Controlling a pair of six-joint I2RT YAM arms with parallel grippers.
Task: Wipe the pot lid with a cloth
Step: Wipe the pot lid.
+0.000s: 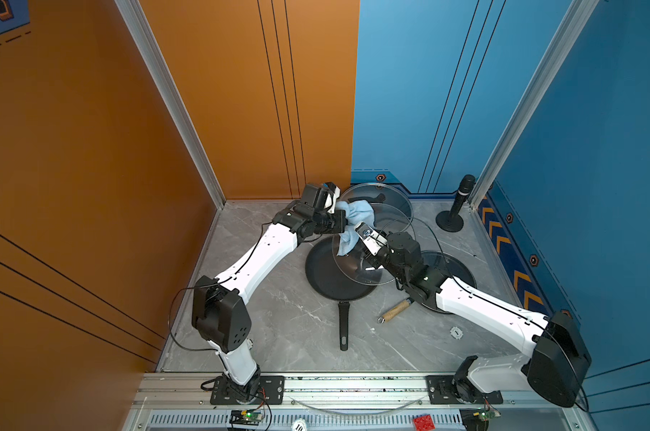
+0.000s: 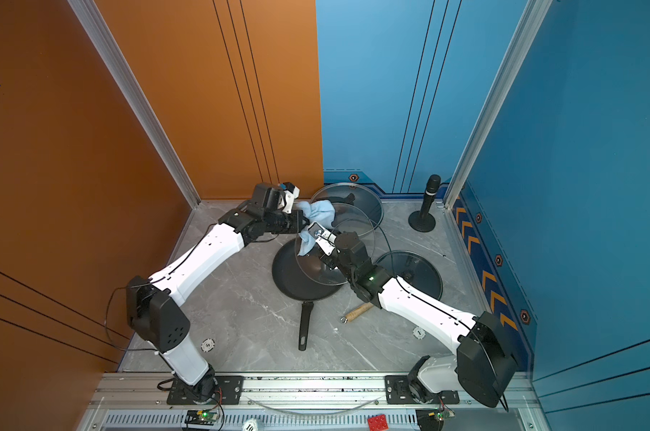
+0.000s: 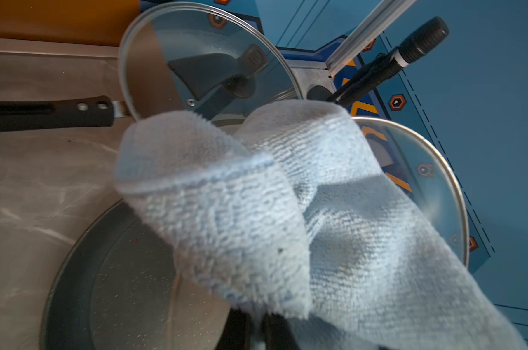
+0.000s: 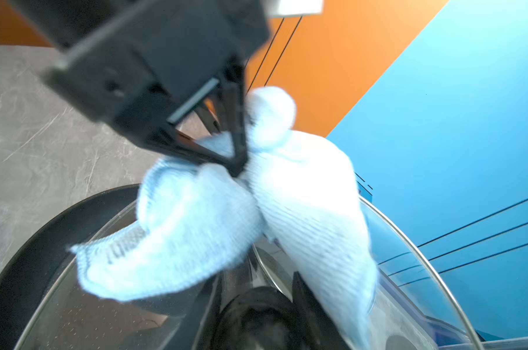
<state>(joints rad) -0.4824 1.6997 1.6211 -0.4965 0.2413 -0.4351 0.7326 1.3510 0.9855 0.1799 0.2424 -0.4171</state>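
Observation:
My right gripper (image 1: 370,259) is shut on the black knob (image 4: 256,318) of a clear glass pot lid (image 1: 386,224), holding it tilted above the frying pan. The lid's steel rim (image 4: 438,288) arcs past that hand. My left gripper (image 1: 344,222) is shut on the light-blue cloth (image 1: 355,218), whose bunched folds lie against the lid's upper face. Both top views show this: cloth (image 2: 317,214), lid (image 2: 353,231). In the left wrist view the cloth (image 3: 256,197) hides most of the fingers (image 3: 241,330). In the right wrist view the cloth (image 4: 211,242) hangs from the left gripper (image 4: 238,169).
A black frying pan (image 1: 327,280) lies under the lid, handle (image 1: 344,324) toward the front. A second glass lid (image 1: 390,196) leans at the back wall, a third (image 1: 454,268) under the right arm. A black stand (image 1: 457,209) is back right, a wooden-handled tool (image 1: 394,311) front right.

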